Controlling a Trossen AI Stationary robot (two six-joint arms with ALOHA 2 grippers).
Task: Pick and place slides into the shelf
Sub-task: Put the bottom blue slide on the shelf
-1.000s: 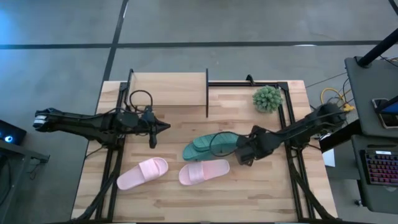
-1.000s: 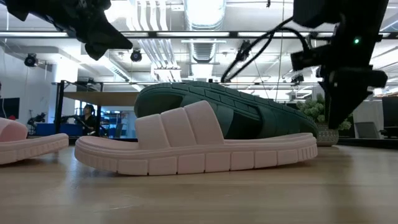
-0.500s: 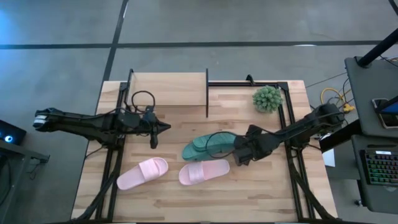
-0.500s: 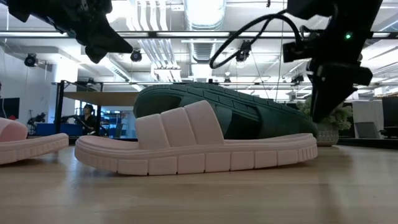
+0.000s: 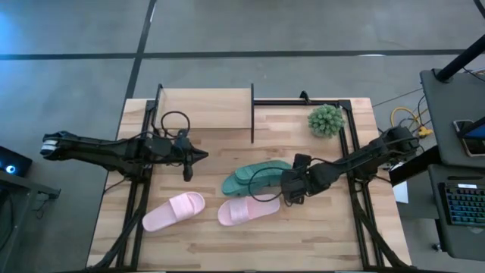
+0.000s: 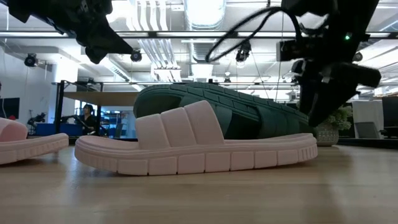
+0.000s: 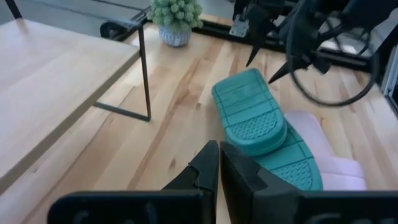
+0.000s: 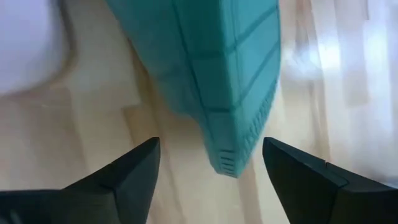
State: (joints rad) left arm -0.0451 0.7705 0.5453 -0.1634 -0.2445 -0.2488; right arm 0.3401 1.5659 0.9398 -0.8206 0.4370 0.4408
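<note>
R hand (image 5: 286, 186) has moved in twd the table's middle over the last sec and its fingers have spread wider; they're now partly apart, straddling the near end of the teal slides (image 5: 256, 175), nothing gripped yet. Wrist view shows a teal sole edge between the two fingers (image 8: 134, 171), so prob. lined up for a grab; closing is the next step, by my read.

L hand (image 5: 198, 155) unchanged: pinched shut, empty, hanging mid-table nr the left edge.

Teal pair lies stacked/overlapping at table centre, soles up. Pink slides (image 5: 249, 209) sit side by side twd the front edge. Shelf (image 5: 204, 111) at the back edge holds no slides yet.

Table (image 5: 326, 235) is light wood planks; fuzzy green plant (image 5: 326, 120) nr the back right corner. Beyond: open hall w/ ceiling ducts and lights, a person (image 6: 87, 115) far off.
</note>
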